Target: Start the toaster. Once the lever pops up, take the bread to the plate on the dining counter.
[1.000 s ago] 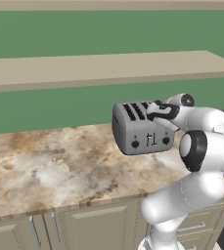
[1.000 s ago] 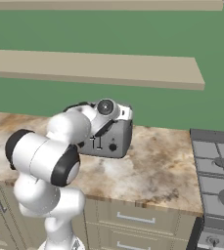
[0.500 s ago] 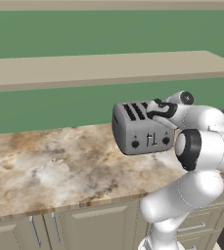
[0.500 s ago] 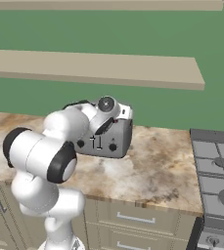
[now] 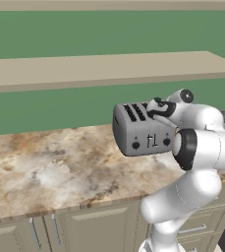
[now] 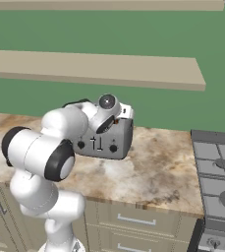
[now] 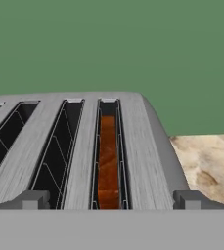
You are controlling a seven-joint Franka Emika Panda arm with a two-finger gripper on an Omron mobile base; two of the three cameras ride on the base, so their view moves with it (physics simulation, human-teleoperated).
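Four slots are counted on the toaster [image 5: 144, 129], gripper [image 5: 153, 111] poised just above. Right base view: same placement [image 6: 115, 117]. Hand view: fingers [image 7: 33, 199] spread wide; bread [image 7: 107, 161] seated directly ahead, unlifted; delivery is judged outstanding.

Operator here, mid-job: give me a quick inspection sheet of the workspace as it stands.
Surface: marbled counter, bare around the toaster.
Job's things: toaster upright on the counter; bread down inside one slot, the other slots dark.
Clutter: nothing seen.
Grippers: pincer open, just above the toaster top, fingertips straddling the bread slot, holding nothing.
Cables: nothing seen.
Surroundings: green wall, beige shelf, stove at the counter's end, cabinets below.
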